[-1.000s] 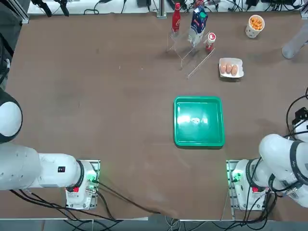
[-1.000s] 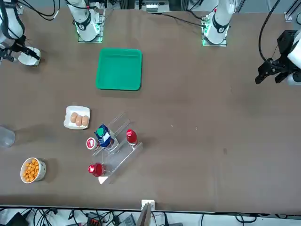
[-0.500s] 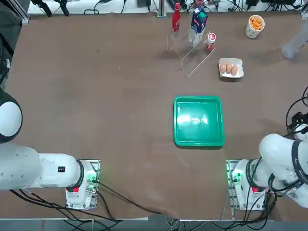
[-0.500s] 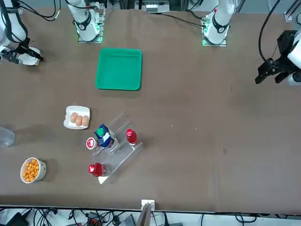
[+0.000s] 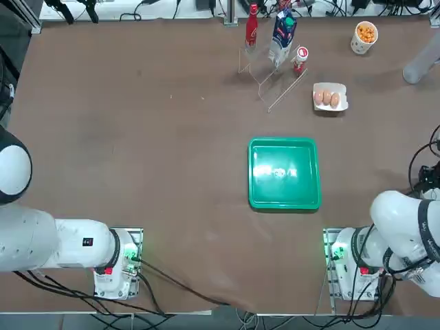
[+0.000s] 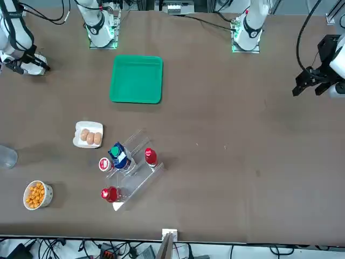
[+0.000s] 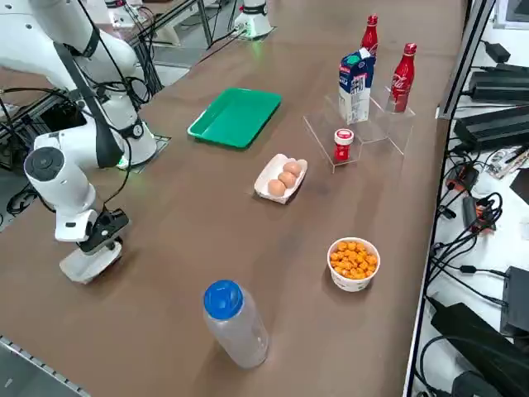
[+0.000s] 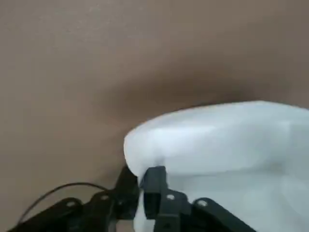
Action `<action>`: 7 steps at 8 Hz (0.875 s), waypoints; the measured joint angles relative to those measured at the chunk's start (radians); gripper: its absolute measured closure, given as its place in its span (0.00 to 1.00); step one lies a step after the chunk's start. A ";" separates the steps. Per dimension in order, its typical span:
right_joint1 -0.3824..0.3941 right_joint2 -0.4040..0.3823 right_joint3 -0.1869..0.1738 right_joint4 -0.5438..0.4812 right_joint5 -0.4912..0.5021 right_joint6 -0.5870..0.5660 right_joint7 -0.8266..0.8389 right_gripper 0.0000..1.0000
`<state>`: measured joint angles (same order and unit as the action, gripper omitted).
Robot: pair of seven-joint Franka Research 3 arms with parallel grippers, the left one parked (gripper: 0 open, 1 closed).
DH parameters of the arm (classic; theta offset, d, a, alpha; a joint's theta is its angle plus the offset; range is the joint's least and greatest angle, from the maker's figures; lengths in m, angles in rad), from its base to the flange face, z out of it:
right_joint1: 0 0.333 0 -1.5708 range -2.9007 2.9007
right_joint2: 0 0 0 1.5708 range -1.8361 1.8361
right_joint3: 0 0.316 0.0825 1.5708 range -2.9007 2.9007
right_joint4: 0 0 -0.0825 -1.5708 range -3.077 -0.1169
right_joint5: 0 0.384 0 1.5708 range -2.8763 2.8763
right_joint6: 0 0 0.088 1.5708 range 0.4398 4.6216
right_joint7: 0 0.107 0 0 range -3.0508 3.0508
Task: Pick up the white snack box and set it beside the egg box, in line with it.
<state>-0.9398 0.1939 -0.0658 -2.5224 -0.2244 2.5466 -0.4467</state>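
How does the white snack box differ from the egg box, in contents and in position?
The egg box shows brown eggs; the snack box shows nothing inside. The egg box lies free near the clear rack; the snack box sits at the table's right edge, directly under the right claw. Both are small, white and flat on the table.

White rounded right arm (image 7: 62, 178), black cables, black tool (image 7: 103, 229), green-lit base (image 5: 347, 258).

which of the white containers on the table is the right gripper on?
The plain white snack box at the table's near right edge, under the right gripper. The egg box holds brown eggs and the round cup orange snacks; both sit far away.
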 joint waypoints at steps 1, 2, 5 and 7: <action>-0.002 -0.003 0.000 0.002 0.000 0.000 0.000 0.98; -0.002 -0.007 0.001 0.006 0.000 0.000 0.000 0.98; 0.015 -0.110 0.038 0.071 0.002 -0.203 0.000 0.98; 0.129 -0.222 0.060 0.192 0.087 -0.454 0.007 0.98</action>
<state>-0.8111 -0.0283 -0.0057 -2.3306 -0.1374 2.0927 -0.4397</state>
